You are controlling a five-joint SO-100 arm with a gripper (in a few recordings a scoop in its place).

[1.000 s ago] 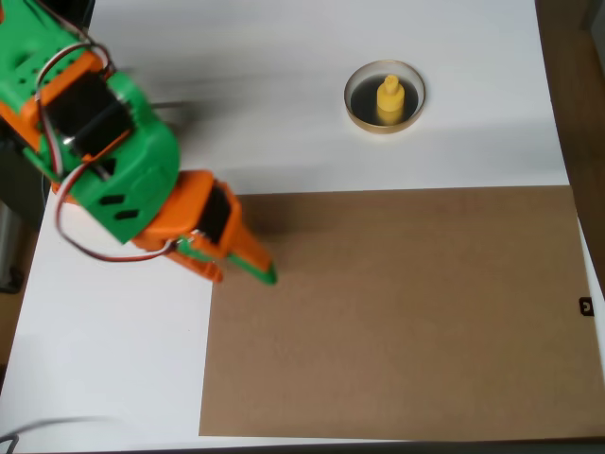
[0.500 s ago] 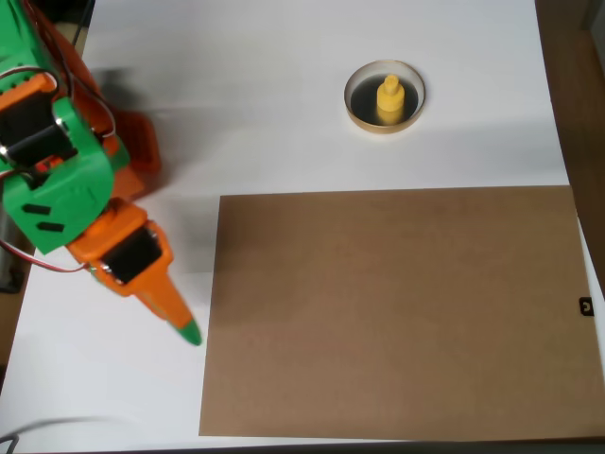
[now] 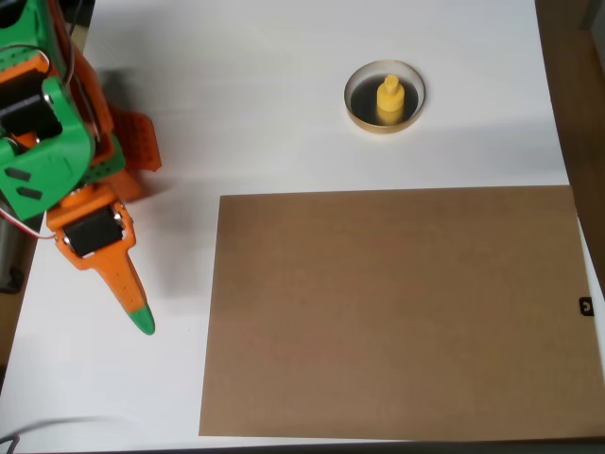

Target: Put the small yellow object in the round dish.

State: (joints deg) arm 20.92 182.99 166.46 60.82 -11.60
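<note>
Far left, overhead view: my gripper (image 3: 138, 320) hangs over the white table (image 3: 284, 95), orange finger with a green tip pointing toward the near edge. From straight above only one tapered finger shows, so I cannot tell whether the jaws are apart or together. Nothing is in them that I can see.

Centre: a brown cardboard sheet (image 3: 397, 312) lies flat, covering most of the near half of the table. Bare.

Right of centre, far side: the round dish (image 3: 357, 115), tan rim, dark inside. The small yellow object (image 3: 389, 98) stands upright inside it, knob up, wider base on the dish floor. By how things lie, the placing looks done.

Handling, as a judgement: the piece looks like hard plastic, light and stiff, probably a bit slick. Best hold would be across the narrow knob, from above (the base sits too low inside the rim to reach cleanly). The dish looks light too and may slide if nudged.

Change since a second ago: my arm has swung left and toward the near-left, off the cardboard's far-left corner and clear of the sheet. Dish and yellow piece have not shifted.
</note>
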